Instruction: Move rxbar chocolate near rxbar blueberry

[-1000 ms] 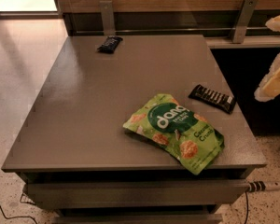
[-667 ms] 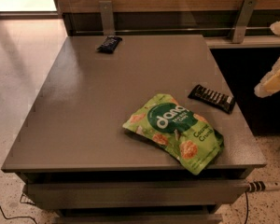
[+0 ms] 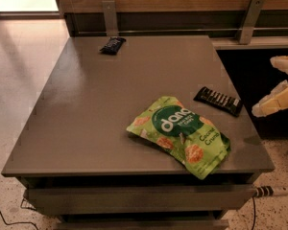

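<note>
Camera view: pincer (image 3: 265, 86) spread, empty, rt of rxbar chocolate (image 3: 218, 100); green bag (image 3: 180, 134) reads "dang"

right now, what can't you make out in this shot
Camera view:
- rxbar blueberry: far back on the table, too small and dark; its markings are unreadable.
- rxbar chocolate: the rows of white lettering show, but the words are too small to read.
- gripper: beside the table's right side, cut off by the right edge; arm unseen.
- green bag: hides the surface beneath it.
</note>
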